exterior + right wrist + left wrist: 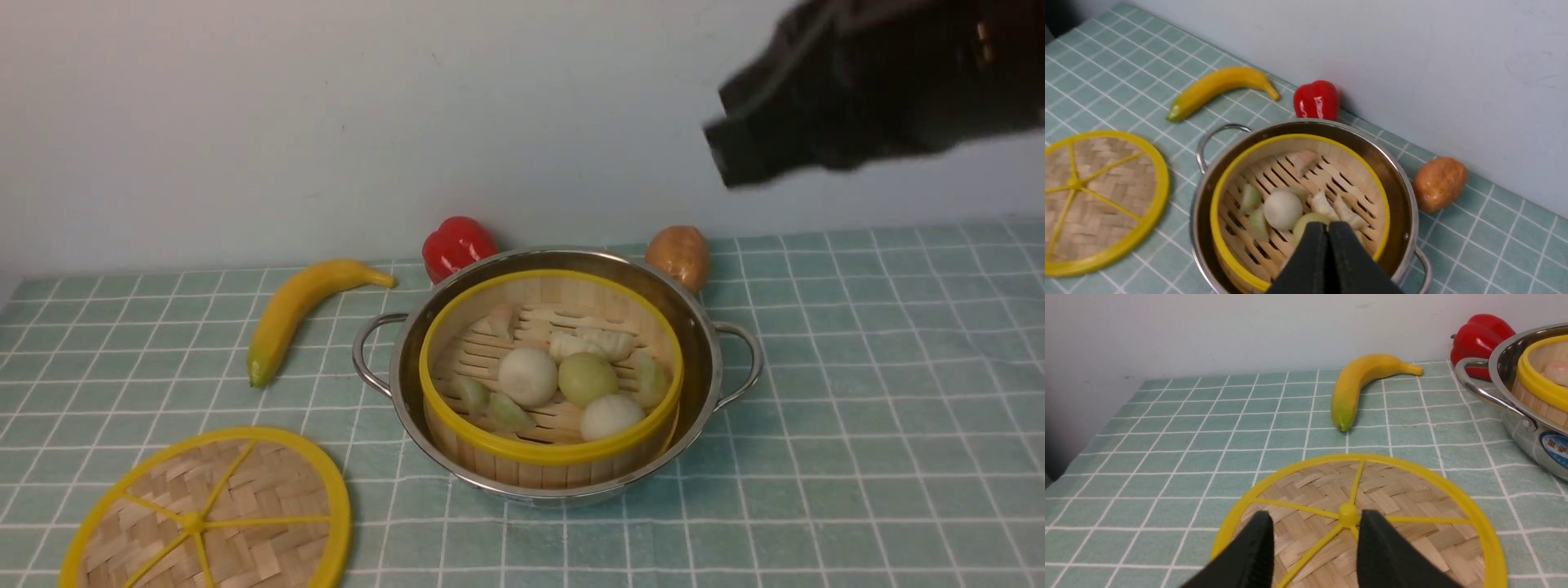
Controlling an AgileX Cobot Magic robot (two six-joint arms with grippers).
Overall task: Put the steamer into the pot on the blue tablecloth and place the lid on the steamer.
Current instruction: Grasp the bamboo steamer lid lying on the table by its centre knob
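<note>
steamer (549, 453) in pot (702, 359), lid (237, 506) flat on blue tablecloth (857, 408), left gripper (1312, 522) fingers apart over lid, right gripper (1327, 230) fingers together

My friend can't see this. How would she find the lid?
Find the shiny pot on the blue cloth. The lid lies on the cloth, left of the pot and nearer the camera. Unlike the deep steamer, it is a flat woven disc with yellow spokes.
</note>
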